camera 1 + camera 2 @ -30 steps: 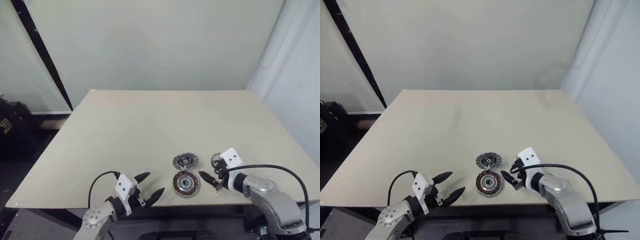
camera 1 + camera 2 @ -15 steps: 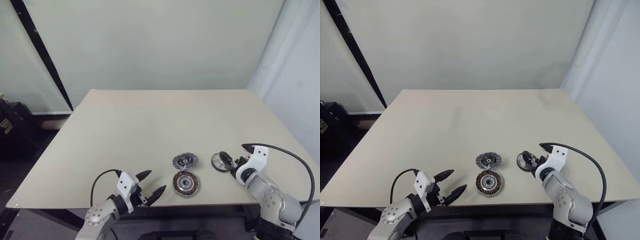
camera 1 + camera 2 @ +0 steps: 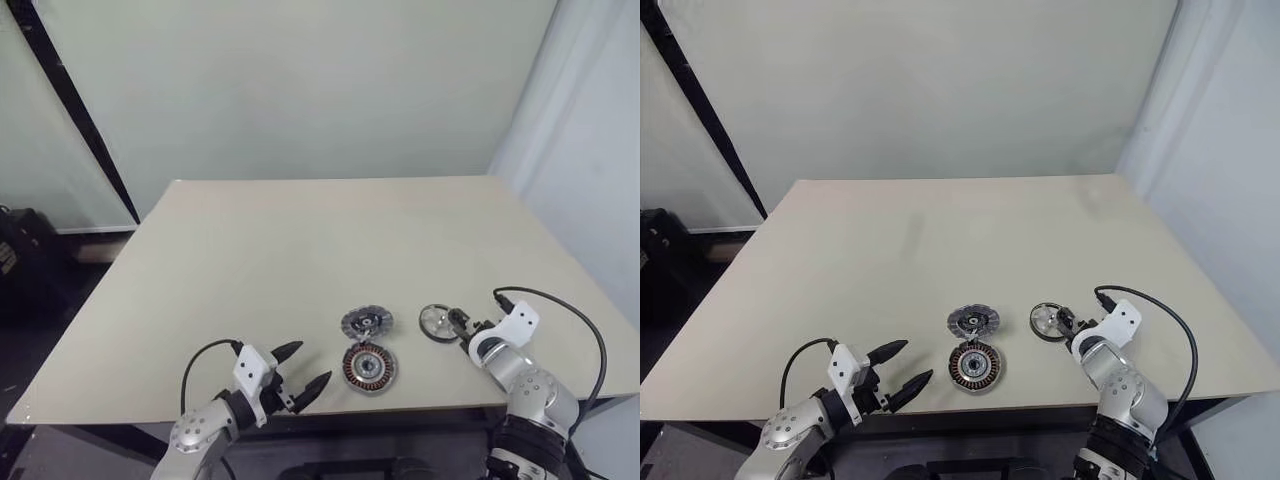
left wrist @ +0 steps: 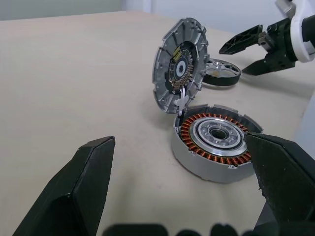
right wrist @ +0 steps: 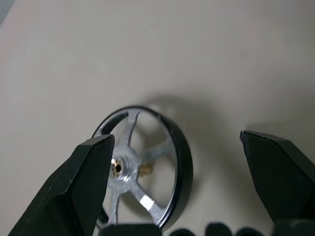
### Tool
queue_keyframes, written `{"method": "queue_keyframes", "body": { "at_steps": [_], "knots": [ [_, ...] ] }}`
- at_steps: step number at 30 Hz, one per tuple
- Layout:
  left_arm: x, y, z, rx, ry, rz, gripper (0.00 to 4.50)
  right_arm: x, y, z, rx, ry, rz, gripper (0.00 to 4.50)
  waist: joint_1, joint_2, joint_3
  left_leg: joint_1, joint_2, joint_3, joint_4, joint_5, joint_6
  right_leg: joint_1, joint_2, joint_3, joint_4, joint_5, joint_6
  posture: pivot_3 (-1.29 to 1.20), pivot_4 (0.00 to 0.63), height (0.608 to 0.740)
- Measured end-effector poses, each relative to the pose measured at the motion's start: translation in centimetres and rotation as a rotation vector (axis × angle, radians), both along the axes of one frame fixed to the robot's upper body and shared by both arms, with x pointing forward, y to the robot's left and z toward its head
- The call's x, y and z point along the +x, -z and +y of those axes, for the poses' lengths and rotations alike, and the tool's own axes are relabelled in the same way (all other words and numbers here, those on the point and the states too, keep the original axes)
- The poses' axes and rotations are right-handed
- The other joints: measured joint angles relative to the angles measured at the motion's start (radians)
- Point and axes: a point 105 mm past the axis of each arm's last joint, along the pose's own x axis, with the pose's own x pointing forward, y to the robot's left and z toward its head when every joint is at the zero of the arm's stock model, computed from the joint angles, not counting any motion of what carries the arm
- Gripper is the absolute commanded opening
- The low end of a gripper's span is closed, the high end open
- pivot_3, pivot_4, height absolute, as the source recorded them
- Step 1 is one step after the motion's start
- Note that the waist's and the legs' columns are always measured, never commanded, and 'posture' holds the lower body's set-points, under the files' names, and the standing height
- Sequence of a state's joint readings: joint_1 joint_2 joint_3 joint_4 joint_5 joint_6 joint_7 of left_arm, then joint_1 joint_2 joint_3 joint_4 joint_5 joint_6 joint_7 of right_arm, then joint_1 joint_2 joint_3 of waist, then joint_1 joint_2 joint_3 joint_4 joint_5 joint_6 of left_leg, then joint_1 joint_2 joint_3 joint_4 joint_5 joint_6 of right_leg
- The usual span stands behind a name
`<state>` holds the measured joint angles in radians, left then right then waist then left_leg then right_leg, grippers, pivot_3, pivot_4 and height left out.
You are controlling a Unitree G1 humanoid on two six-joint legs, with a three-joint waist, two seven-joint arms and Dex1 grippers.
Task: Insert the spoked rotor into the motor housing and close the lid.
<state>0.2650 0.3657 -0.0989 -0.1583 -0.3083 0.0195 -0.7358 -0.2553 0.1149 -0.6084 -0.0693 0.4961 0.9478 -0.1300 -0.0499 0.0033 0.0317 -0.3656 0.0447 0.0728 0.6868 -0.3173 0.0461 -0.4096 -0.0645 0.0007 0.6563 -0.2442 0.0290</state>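
The motor housing (image 3: 369, 367), with its copper windings facing up, lies near the table's front edge. The lid (image 4: 179, 91) stands tilted on edge at the housing's far rim, its dark hub facing my left gripper. To their right the shiny spoked rotor (image 3: 436, 322) lies flat on the table. My right gripper (image 3: 462, 325) hovers open just right of the rotor, pointing at it. In the right wrist view the rotor (image 5: 142, 167) sits a little ahead of the two spread fingers (image 5: 88, 182). My left gripper (image 3: 312, 364) is open and empty, left of the housing.
The beige table (image 3: 300, 250) stretches bare behind the parts. Its front edge runs just before the housing. A pale wall stands behind it, and a black post (image 3: 80, 110) leans at the far left.
My right gripper has swung from beside the housing out to the right, rolling over, and now points at the rotor from its right side. The left gripper and the parts have stayed put.
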Motion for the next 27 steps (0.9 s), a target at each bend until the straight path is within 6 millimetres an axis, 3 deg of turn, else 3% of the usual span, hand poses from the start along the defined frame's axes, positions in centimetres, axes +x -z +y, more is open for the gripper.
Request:
{"method": "queue_keyframes", "body": {
  "at_steps": [12, 24, 27],
  "knots": [
    [0.0, 0.0, 0.0, 0.002, -0.006, 0.000, 4.50, 0.4, -0.1, 1.3, 0.160, -0.010, -0.025, 4.47, 0.000, 0.000, 0.000, 0.001, 0.000, 0.001, -0.002, 0.000, 0.000, 0.000, 0.000, 0.001, 0.000, 0.000, 0.000, 0.00, 0.000, 0.740],
    [0.0, 0.0, 0.1, 0.002, -0.005, 0.000, 4.50, 0.2, 0.3, 1.2, 0.192, 0.034, 0.002, 0.51, 0.000, 0.000, 0.000, 0.001, 0.000, 0.001, -0.002, 0.000, 0.000, 0.000, 0.000, 0.002, 0.000, 0.000, 0.000, 0.00, 0.000, 0.740],
    [0.0, 0.0, 0.1, 0.002, -0.005, 0.000, 4.50, 0.1, 0.3, 1.2, 0.198, 0.041, 0.003, 0.43, 0.000, 0.000, 0.000, 0.001, 0.000, 0.001, -0.002, 0.000, 0.000, 0.000, 0.000, 0.002, 0.000, 0.000, 0.000, 0.00, 0.000, 0.740]
  ]
}}
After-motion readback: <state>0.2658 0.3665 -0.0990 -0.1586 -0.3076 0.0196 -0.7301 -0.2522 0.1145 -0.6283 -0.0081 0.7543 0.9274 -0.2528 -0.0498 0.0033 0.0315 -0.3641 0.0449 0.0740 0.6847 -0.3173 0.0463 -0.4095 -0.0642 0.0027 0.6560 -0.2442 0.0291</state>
